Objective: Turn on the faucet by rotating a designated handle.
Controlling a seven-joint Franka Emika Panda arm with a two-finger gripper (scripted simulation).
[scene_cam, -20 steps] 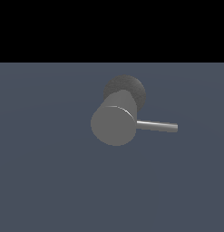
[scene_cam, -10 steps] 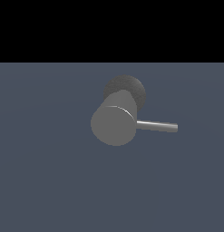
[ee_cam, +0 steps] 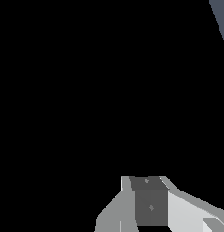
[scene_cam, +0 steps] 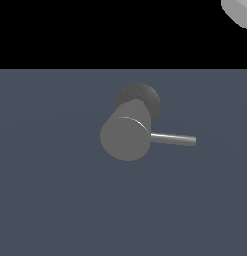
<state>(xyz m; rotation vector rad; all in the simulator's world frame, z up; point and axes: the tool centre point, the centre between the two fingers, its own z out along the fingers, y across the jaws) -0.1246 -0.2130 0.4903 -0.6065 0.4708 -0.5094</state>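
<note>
The faucet point(scene_cam: 126, 137) sits mid-floor, its handle point(scene_cam: 173, 139) sticking out toward the exterior view's right. The gripper point(ee_cam: 152, 206) is barely visible, so can't tell if it's apart or together

The faucet point(scene_cam: 126, 137) is a stubby matte grey cylinder rising from a darker speckled round base, set about midway across the slate-blue desk point(scene_cam: 50, 200), nearer its far edge. Its handle point(scene_cam: 173, 139), a thin straight grey rod, juts sideways from the cylinder toward the exterior view's right, lying almost level.
</note>
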